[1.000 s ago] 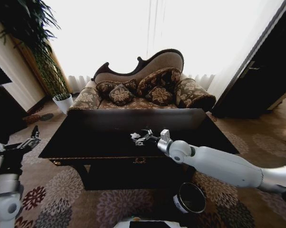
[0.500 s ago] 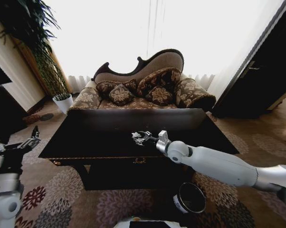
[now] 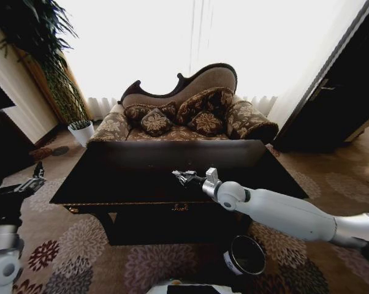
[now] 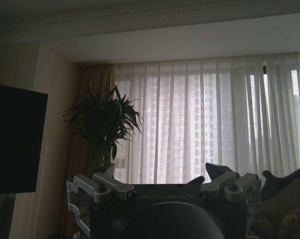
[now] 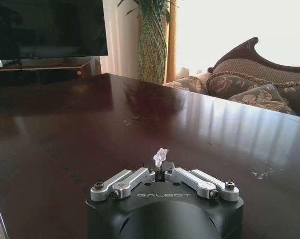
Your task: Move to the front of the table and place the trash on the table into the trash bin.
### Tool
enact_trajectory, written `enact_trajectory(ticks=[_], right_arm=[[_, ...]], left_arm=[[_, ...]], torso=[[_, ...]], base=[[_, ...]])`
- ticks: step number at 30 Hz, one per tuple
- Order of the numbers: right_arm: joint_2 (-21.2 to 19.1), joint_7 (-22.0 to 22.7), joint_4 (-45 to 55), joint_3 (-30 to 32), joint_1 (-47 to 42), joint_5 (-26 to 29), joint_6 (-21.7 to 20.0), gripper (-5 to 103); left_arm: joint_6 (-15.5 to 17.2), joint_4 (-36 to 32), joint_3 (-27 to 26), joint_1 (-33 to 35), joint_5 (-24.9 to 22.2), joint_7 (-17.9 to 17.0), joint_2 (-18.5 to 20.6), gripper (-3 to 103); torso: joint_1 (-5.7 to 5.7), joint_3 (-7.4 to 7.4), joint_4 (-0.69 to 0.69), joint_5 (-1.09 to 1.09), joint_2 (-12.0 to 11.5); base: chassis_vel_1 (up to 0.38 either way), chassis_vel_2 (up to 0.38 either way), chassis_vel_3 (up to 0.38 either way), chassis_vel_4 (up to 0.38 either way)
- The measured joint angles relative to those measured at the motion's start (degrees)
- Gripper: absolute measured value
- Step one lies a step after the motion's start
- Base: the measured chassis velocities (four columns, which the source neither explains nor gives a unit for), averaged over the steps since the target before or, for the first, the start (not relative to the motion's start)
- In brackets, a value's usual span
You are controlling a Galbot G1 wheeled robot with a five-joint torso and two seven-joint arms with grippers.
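Right gripper (image 5: pixel 160 167) over the middle of the desk (image 3: pixel 129 177), jaws closed on a paper wad (image 5: pixel 161 155) — light, soft, crushable; a pinch across its bulk suffices. Trash bin (image 3: pixel 246 255) on the floor below the desk's front edge. Left gripper (image 3: pixel 26 184) parked off the desk's left end — jaws open.

Crumpled white paper wad (image 5: pixel 161 156) — pinched above glossy table (image 5: pixel 65 134) (bin (image 3: pixel 246 255) below).
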Motion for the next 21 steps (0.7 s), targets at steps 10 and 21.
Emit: enact_trajectory(ticks=[10,21], right_arm=[[-6.3,-0.1,5.8,11.2,-9.3,1.2,0.0,2],[-12.8,-0.2,17.0,53.2,-46.3,2.6,-1.2,2]], left_arm=[[0.3,0.4,0.9,-0.5,-0.9,0.0,0.4,100],[0.5,1.5,4.5,-2.2,-1.3,0.0,1.4,100]], torso=[[0.0,0.0,0.01,0.0,0.0],[0.0,0.0,0.0,0.0,0.0]], base=[[0.0,0.0,0.0,0.0],[0.0,0.0,0.0,0.0]])
